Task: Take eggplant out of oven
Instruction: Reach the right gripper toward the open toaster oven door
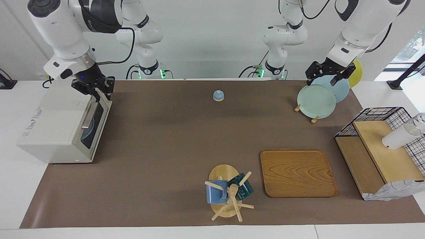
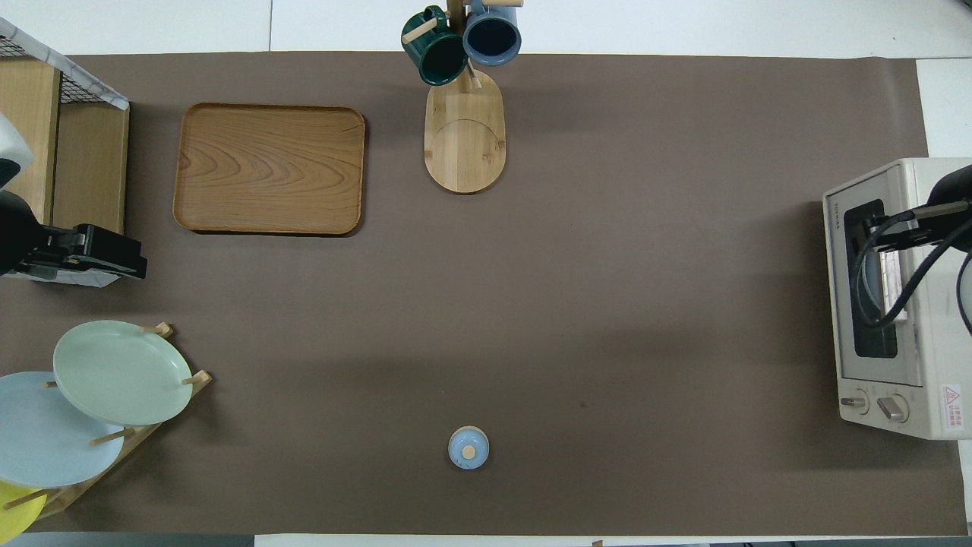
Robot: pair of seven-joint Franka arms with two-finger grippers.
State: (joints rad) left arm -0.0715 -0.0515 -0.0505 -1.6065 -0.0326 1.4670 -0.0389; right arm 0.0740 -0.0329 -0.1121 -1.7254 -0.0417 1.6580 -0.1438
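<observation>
The right gripper [image 1: 98,93], its fingers drawn close together, sits at the top edge of the closed oven [image 1: 63,124] just above the door's bar handle [image 1: 88,116], while the left gripper [image 1: 329,77] waits spread open over the plates [image 1: 316,100].

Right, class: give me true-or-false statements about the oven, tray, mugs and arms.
1. The boxy off-white toaster oven's dark glass door is shut. True.
2. An eggplant lies on the rectangular wooden tray. False: no eggplant shows on it.
3. A blue mug and a dark green mug hang on the wooden mug tree. True.
4. The left gripper hangs over the oven. False: the right gripper does; the left is over the pale green plate.
</observation>
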